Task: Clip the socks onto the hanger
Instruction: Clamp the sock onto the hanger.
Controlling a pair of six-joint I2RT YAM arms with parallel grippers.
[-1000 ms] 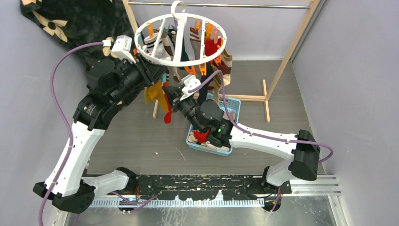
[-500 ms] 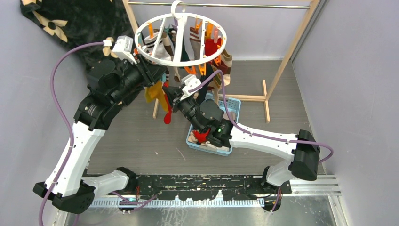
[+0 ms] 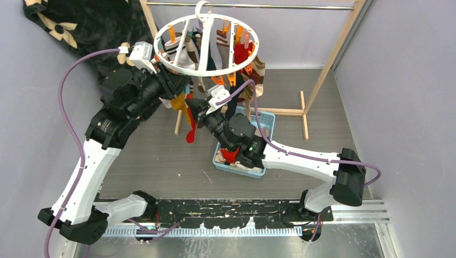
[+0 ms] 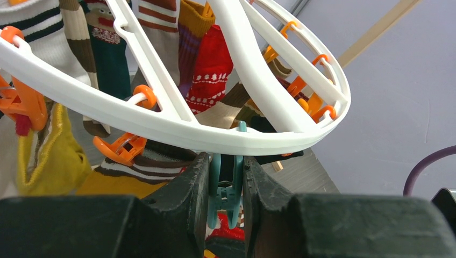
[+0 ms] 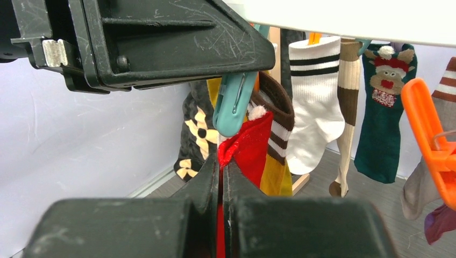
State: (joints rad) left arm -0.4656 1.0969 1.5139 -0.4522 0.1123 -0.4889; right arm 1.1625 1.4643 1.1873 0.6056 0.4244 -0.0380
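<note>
Red sock (image 5: 248,144): long axis vertical, cuff end up, foot hanging down past the right gripper (image 5: 221,167), whose 2 fingers are pressed together on the cuff edge. In the top view it sits under the near-left rim of the hanger (image 3: 206,71), left of the basket. The cuff tip is just under the lower end of the teal clip (image 5: 233,105); contact unclear. The teal clip hangs upright from the ring, its upper handles squeezed between the 2 fingers of the left gripper (image 4: 226,172); cannot tell whether its mouth is parted. Hanger ring about level, hook (image 3: 201,8) up over the metal rail (image 3: 279,6) of the wooden rack (image 3: 324,72). Hanging from the ring, all toe-down: brown-and-cream striped sock (image 5: 277,141) just behind the red one, white sock (image 5: 314,110) with 2 black bands, green reindeer sock (image 5: 383,113). 1 orange clip (image 5: 427,141) at far right, cut off by the frame edge. Light blue basket (image 3: 268,119) on the floor holds more socks, red and pale ones showing; most of it is hidden under the right arm. Black flowered blanket (image 3: 86,21) top left, partly out of frame.
</note>
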